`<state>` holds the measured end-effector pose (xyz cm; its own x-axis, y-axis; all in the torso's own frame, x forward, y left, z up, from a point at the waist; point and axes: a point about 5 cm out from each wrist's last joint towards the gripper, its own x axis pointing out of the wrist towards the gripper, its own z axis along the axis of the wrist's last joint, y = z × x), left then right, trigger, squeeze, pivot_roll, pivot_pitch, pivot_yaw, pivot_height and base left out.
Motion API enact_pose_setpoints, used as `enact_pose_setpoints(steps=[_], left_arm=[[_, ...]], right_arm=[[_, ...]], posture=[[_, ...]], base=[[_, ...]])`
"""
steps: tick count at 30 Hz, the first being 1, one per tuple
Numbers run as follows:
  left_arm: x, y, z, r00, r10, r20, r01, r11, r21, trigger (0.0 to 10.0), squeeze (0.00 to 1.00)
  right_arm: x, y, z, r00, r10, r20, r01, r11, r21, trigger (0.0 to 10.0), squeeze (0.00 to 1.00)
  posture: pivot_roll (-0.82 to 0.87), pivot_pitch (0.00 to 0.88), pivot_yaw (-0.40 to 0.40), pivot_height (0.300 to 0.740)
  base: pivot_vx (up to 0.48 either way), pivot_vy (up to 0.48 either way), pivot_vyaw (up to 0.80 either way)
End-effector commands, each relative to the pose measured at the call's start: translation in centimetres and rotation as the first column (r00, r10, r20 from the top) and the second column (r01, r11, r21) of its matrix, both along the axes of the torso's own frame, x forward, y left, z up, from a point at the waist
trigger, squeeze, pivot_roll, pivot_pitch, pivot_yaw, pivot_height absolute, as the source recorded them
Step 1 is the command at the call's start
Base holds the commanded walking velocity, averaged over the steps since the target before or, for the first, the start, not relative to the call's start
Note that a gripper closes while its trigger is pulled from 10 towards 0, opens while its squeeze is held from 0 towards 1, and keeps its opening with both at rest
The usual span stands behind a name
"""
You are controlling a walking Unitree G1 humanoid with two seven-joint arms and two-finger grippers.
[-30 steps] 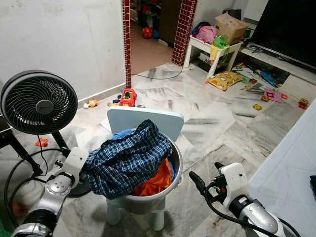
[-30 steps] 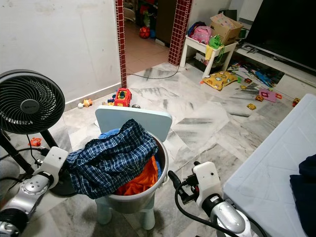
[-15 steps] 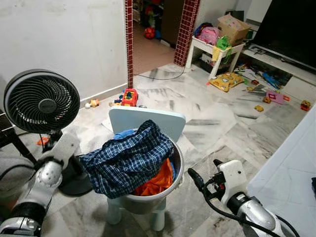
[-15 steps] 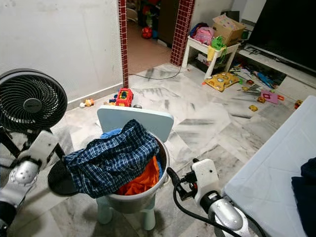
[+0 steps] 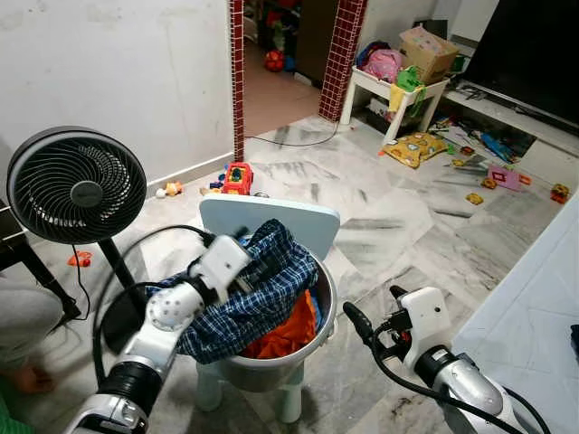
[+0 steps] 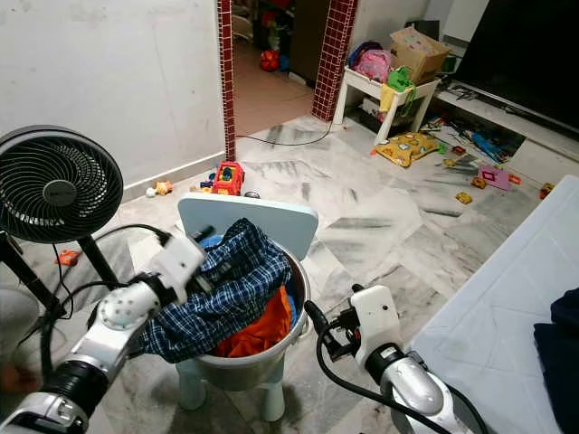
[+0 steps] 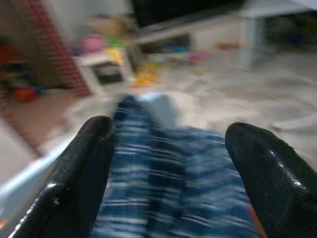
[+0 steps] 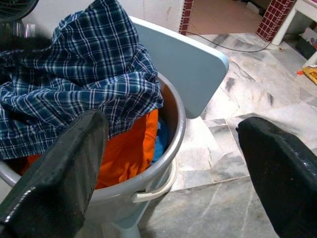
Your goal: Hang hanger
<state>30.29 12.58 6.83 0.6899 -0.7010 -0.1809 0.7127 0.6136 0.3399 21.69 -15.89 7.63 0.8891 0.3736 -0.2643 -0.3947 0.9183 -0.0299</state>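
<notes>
Laundry is heaped in a round grey bucket (image 5: 318, 336) on a pale stool (image 5: 271, 221): a blue plaid shirt (image 5: 262, 289) of soft woven cloth is draped over its left rim, with an orange garment (image 5: 288, 333) beneath. The left tool (image 7: 166, 163) is seen in its wrist view directly above the shirt, blurred, its glossy black fingers (image 7: 81, 178) held wide apart. The right tool (image 8: 171, 163), likewise spread with nothing between, is held just right of the bucket. A black round fan (image 5: 76, 185) stands at the far left on marble-patterned floor (image 5: 389, 226). No hanger can be made out.
</notes>
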Motion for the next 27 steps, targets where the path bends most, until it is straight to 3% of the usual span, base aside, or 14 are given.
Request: enact_pose_setpoints(steps=[1, 2, 5, 12, 23, 24, 27], left_arm=[[-0.5, -0.2, -1.0, 0.997, -0.052, -0.063, 0.057, 0.996, 0.069, 10.0, 1.0], [-0.6, 0.1, -1.7, 0.991, -0.047, -0.126, 0.059, 0.994, 0.094, 10.0, 1.0], [-0.6, 0.4, -2.1, 0.986, -0.041, -0.164, 0.059, 0.993, 0.105, 10.0, 1.0], [-1.0, 2.6, -3.9, 0.955, 0.019, -0.297, 0.056, 0.968, 0.245, 10.0, 1.0], [-0.5, 2.8, -4.7, 0.946, 0.078, -0.316, 0.039, 0.936, 0.349, 10.0, 1.0], [-0.3, 2.8, -4.8, 0.944, 0.094, -0.315, 0.021, 0.939, 0.343, 0.0, 0.0], [0.0, 2.7, -4.7, 0.945, 0.107, -0.31, 0.011, 0.934, 0.356, 0.0, 0.0]], right_arm=[[0.2, -0.4, 0.2, 1.0, -0.006, 0.009, 0.006, 1.0, -0.015, 10.0, 0.0], [0.2, -0.5, 0.2, 1.0, -0.009, 0.01, 0.009, 1.0, -0.016, 10.0, 0.0], [0.1, -0.5, 0.2, 1.0, -0.012, 0.01, 0.012, 1.0, -0.018, 10.0, 0.0], [-0.1, -0.4, 0.0, 1.0, -0.011, 0.003, 0.011, 1.0, -0.01, 10.0, 0.0], [-0.1, -0.5, 0.2, 1.0, -0.01, 0.006, 0.01, 1.0, -0.008, 10.0, 0.0], [-0.1, -0.5, 0.2, 1.0, -0.013, 0.006, 0.013, 1.0, -0.008, 10.0, 0.0], [-0.2, -0.6, 0.2, 1.0, -0.016, 0.006, 0.016, 1.0, -0.01, 10.0, 0.0]], posture=[[0.09, 0.0, -0.073, 0.74], [0.09, 0.0, -0.073, 0.74], [0.09, 0.0, -0.071, 0.74], [0.09, 0.0, -0.069, 0.74], [0.08, 0.0, -0.065, 0.74], [0.07, 0.0, -0.064, 0.74], [0.07, 0.0, -0.063, 0.74]], base=[[0.0, 0.0, 0.0], [0.0, 0.0, 0.0], [0.0, 0.0, 0.0], [0.0, 0.0, 0.0], [0.0, 0.0, 0.0], [0.0, 0.0, 0.0], [0.0, 0.0, 0.0]])
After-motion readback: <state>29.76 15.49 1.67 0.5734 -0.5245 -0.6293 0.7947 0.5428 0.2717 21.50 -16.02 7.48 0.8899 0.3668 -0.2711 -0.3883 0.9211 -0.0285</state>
